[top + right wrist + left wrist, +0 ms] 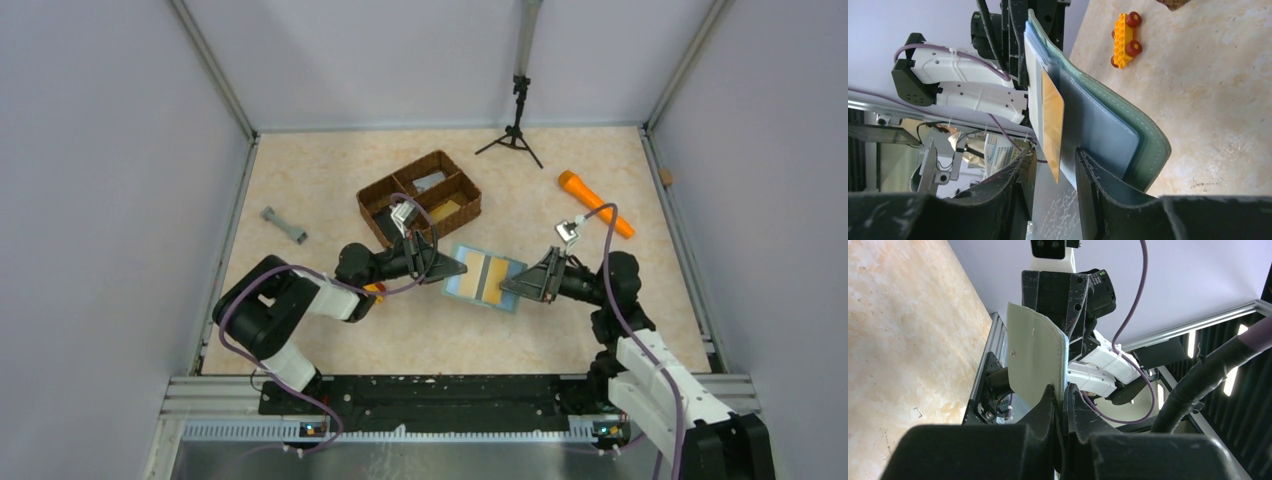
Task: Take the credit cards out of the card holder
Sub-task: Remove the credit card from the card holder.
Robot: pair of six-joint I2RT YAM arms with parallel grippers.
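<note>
While you look down from the top camera, the card holder [484,278] is spread open mid-table, pockets up, with 2 yellowish panels [497,283] showing inside it and both arms meeting at it. Your left gripper [1060,392] is pinched tight on the holder's left edge; from that wrist the grey-green outer face fills the middle and hides whatever sits in the pockets. Your right gripper [1054,157] is at the holder's right edge with its jaws apart, 1 finger either side of a yellowish card [1053,120] that sticks out of a blue-clear pocket, neither finger pressing it. Just behind and left of the holder stands the brown woven basket [440,157], and a pale grey card [430,181] lies in 1 of its far compartments. The left forearm runs close along the basket's near side. Left of the holder, a yellow toy car [1124,33] with red wheels is mostly hidden under that arm in the top view. Further left lies a grey dumbbell-shaped piece [284,225]. Well off to the holder's far right is an orange flashlight [595,203], and a black tripod [515,125] stands far behind it.
</note>
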